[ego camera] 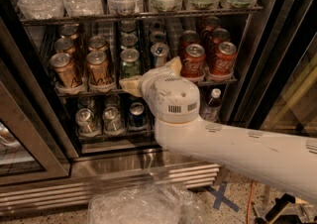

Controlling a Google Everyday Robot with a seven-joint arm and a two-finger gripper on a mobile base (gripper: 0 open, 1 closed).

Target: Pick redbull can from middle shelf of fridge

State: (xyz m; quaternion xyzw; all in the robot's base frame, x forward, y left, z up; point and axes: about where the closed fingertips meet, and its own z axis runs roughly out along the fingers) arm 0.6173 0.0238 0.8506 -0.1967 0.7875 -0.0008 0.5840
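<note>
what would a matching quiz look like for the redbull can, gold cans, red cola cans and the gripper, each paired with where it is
Things:
1 redbull can
2 gold cans
3 red cola cans
4 gripper

Places:
a left end of the middle shelf
b in front of that shelf, below the green can
c right end of that shelf
d lane just right of the green can

Pairs: 1-d, 2-a, 3-c, 4-b
</note>
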